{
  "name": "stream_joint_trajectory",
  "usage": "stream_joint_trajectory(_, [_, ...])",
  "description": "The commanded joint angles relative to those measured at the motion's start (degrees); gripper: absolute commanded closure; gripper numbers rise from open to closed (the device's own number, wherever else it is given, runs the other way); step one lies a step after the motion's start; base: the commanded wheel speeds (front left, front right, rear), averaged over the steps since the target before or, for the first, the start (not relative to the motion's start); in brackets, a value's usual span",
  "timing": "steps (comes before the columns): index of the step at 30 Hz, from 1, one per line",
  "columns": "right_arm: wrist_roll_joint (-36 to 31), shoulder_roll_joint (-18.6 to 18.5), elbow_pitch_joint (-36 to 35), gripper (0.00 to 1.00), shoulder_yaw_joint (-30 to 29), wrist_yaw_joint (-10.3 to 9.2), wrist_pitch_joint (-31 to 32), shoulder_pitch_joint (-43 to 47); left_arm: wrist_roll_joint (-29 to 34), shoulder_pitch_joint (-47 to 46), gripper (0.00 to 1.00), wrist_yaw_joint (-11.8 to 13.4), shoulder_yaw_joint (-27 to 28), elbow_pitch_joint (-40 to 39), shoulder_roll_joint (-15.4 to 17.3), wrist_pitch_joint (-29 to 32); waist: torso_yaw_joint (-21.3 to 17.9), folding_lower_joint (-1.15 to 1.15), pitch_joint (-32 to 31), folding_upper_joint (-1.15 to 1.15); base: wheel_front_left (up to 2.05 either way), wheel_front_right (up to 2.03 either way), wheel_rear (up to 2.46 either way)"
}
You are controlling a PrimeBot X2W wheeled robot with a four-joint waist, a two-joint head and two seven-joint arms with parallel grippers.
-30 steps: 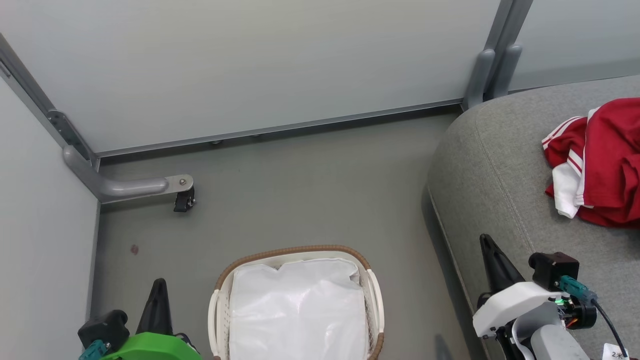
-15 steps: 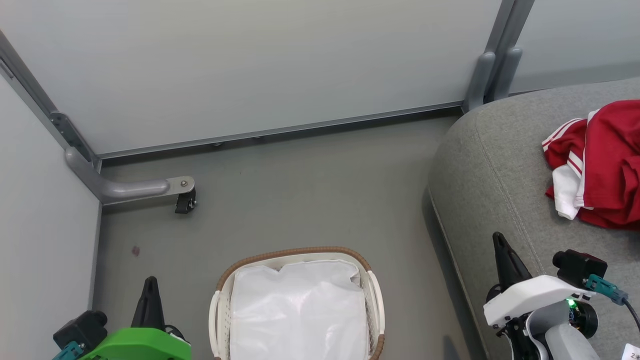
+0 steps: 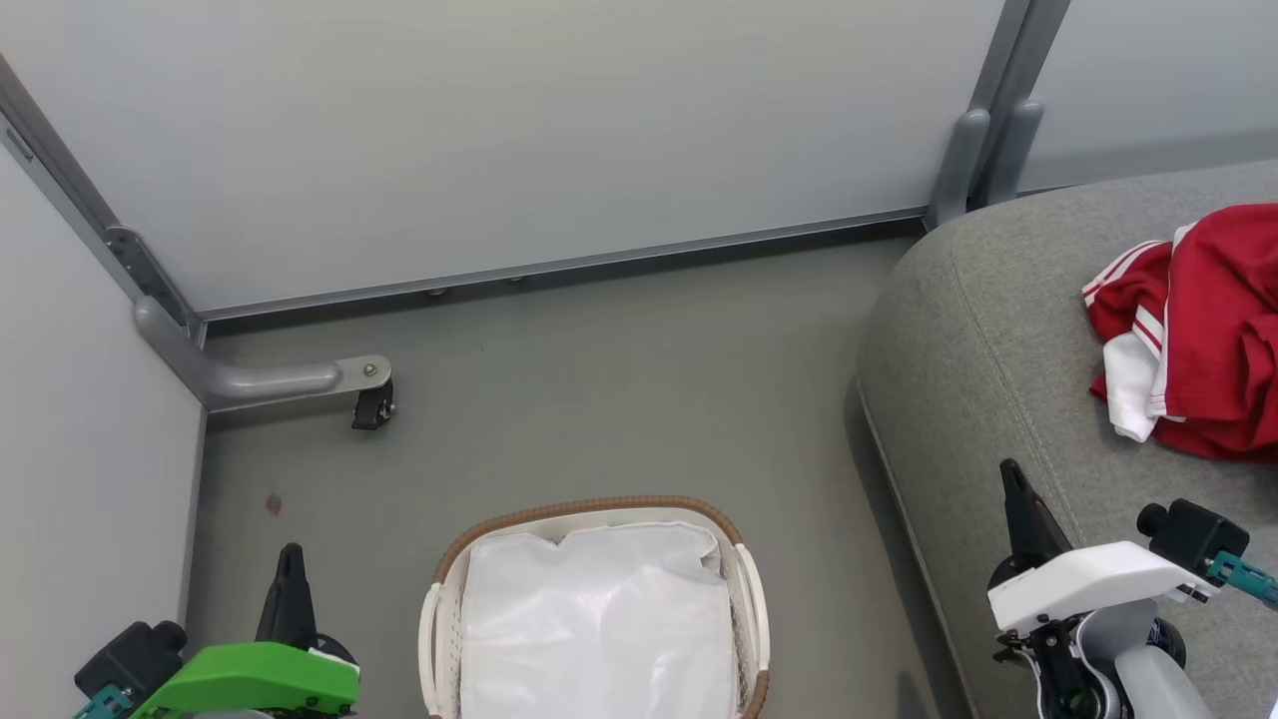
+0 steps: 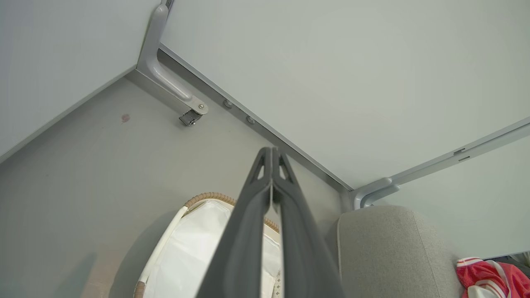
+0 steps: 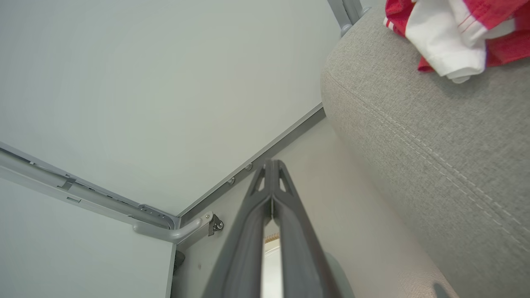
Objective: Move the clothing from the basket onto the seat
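Since second ago: left gripper [image 3: 291, 569] drifted leftward, right gripper [image 3: 1014, 489] rightward; both pinched shut, empty. On grey upholstered sofa cushion [image 3: 988, 330]: red shiny garments with white stripe trim [image 3: 1213, 330], heaped. Container: oval white plastic basket [image 3: 589, 505], brown woven rim, holds white lining [image 3: 599, 619] alone where visible. Judged: transfer done; next, park arms clear.

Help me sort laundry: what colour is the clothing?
The clothing is red with white trim; head view shows best.
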Motion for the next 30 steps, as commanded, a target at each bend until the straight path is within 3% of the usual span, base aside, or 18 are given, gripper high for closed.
stream_joint_trajectory(1, [2.0,-0.3,-1.1,1.00,-0.4,-0.01,0.4,0.0,-2.0,-1.8,1.00,-0.1,0.3,-1.0,0.3,0.4,0.0,0.00,0.0,0.00,0.00,0.00,0.00])
stream_joint_trajectory(30, [21.6,-0.5,-3.8,1.00,-2.5,-0.03,5.6,1.0,-20.1,-3.0,1.00,-0.1,1.8,-3.5,0.5,5.5,0.3,0.00,-0.8,0.00,0.00,0.00,0.00])
